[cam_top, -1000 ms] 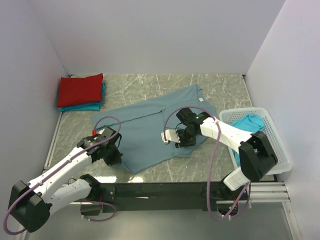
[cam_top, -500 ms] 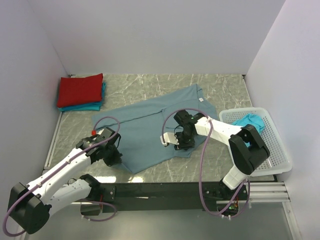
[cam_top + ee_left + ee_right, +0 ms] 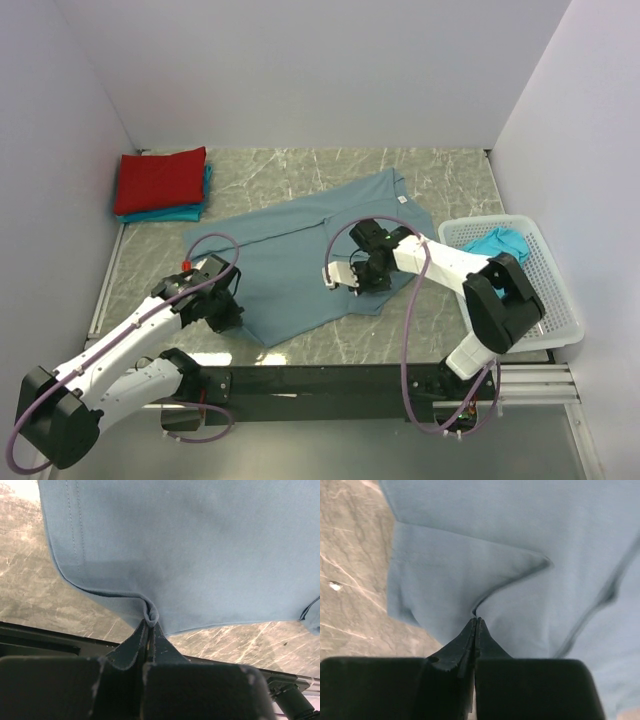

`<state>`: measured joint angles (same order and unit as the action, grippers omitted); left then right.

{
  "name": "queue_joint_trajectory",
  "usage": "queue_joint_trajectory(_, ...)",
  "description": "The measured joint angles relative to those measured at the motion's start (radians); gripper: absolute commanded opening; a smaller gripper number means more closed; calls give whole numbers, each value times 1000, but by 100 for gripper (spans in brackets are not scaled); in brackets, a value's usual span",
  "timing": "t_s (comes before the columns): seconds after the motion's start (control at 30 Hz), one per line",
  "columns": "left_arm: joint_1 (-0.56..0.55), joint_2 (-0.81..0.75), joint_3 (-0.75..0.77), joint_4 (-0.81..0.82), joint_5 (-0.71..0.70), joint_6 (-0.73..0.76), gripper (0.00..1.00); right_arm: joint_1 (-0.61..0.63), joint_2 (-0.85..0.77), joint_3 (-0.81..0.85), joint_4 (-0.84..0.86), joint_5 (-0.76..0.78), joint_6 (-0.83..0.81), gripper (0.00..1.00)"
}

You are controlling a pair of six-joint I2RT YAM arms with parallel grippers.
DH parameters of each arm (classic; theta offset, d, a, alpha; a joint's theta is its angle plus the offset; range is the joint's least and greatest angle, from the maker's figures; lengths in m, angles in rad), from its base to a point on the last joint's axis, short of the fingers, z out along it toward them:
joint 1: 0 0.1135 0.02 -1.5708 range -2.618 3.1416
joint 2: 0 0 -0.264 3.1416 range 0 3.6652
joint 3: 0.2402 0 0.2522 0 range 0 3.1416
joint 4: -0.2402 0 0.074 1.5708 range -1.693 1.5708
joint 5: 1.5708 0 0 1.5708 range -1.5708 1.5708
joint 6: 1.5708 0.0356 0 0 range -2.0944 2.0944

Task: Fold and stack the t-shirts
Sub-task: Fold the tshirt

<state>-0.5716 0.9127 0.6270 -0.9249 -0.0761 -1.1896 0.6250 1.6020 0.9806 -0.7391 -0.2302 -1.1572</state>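
A slate-blue t-shirt [image 3: 300,260] lies spread on the marble table, its white neck label at the far right. My left gripper [image 3: 228,312] is shut on the shirt's near left hem; in the left wrist view [image 3: 150,616] a pinch of blue cloth sits between the tips. My right gripper [image 3: 362,282] is shut on the shirt's near right part; in the right wrist view [image 3: 476,620] a fold of blue cloth runs into the closed tips. A folded red t-shirt [image 3: 160,180] lies on a folded turquoise one [image 3: 170,213] at the far left. Another turquoise shirt [image 3: 497,243] lies in the basket.
A white perforated basket [image 3: 550,290] stands at the right edge of the table. White walls close in the left, back and right. A black rail runs along the near edge by the arm bases.
My right gripper has shifted slightly over the shirt's near right part, left and then a little back. My left gripper has stayed on the near left hem.
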Motion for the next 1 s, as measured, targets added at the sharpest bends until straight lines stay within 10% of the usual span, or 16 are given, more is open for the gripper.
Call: queue_joint_trajectory(1.0, 75, -74, 189, -135, -97, -10, 0, -331, -605, -64, 119, -4, 245, 0)
